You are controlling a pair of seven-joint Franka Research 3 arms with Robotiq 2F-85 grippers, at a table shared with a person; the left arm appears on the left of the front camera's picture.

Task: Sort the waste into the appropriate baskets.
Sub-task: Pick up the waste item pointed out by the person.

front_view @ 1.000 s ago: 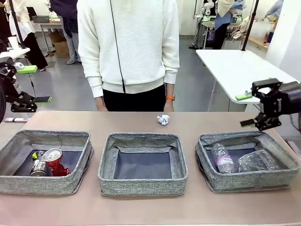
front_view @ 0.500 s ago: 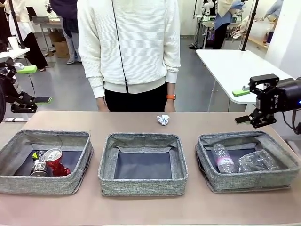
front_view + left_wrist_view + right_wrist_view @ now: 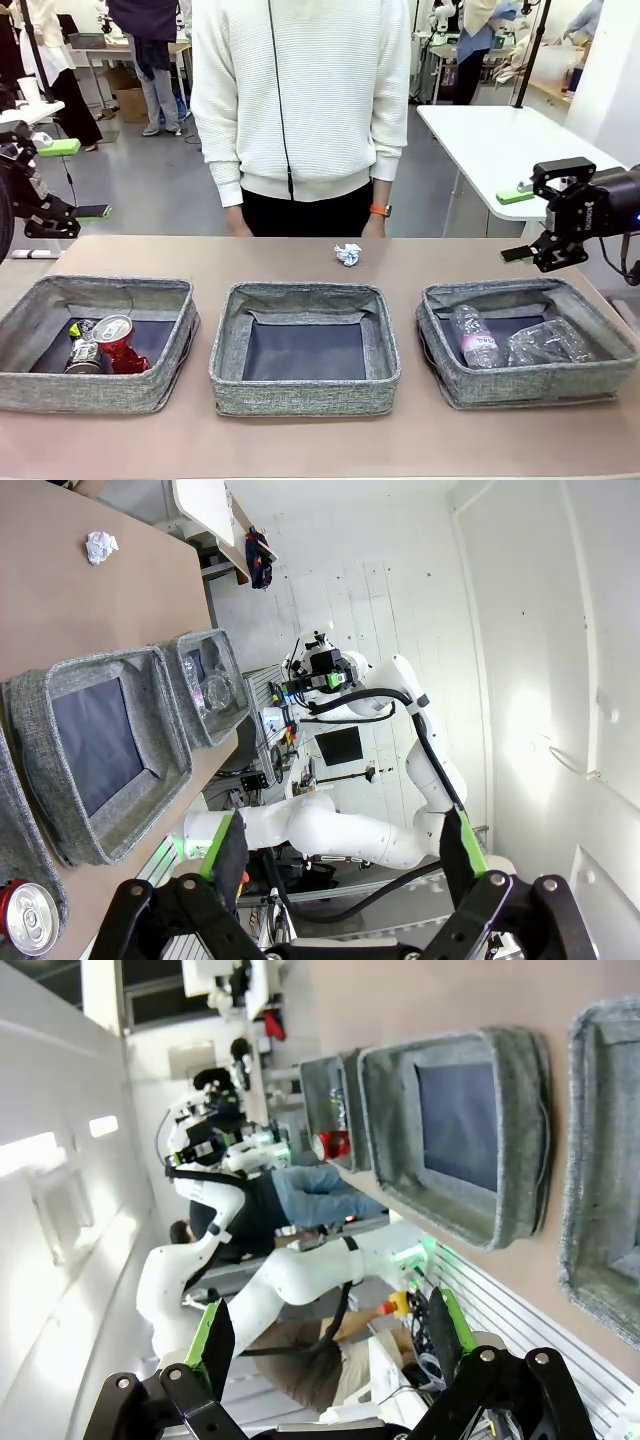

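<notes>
Three grey baskets stand in a row. The left basket (image 3: 96,392) holds a crushed red can (image 3: 118,343) and a silver-dark can (image 3: 82,356). Nothing lies in the middle basket (image 3: 302,394). In the right basket (image 3: 530,384) lie a clear bottle (image 3: 474,337) and a clear plastic cup (image 3: 546,343). A crumpled paper ball (image 3: 347,254) rests on the table behind the middle basket, near the person. My right gripper (image 3: 517,225) hangs open and holds nothing above the right basket's far corner. At the far left my left gripper (image 3: 75,180) is open, off the table's edge.
A person in a white sweater stands at the far side, hands hanging by the table edge. The left wrist view shows the paper ball (image 3: 100,547), the middle basket (image 3: 40,690) and the red can (image 3: 25,935). A white side table (image 3: 500,140) stands behind on the right.
My right gripper has barely moved above the right basket. The person has stepped to the right. The left arm and the waste have not moved.
</notes>
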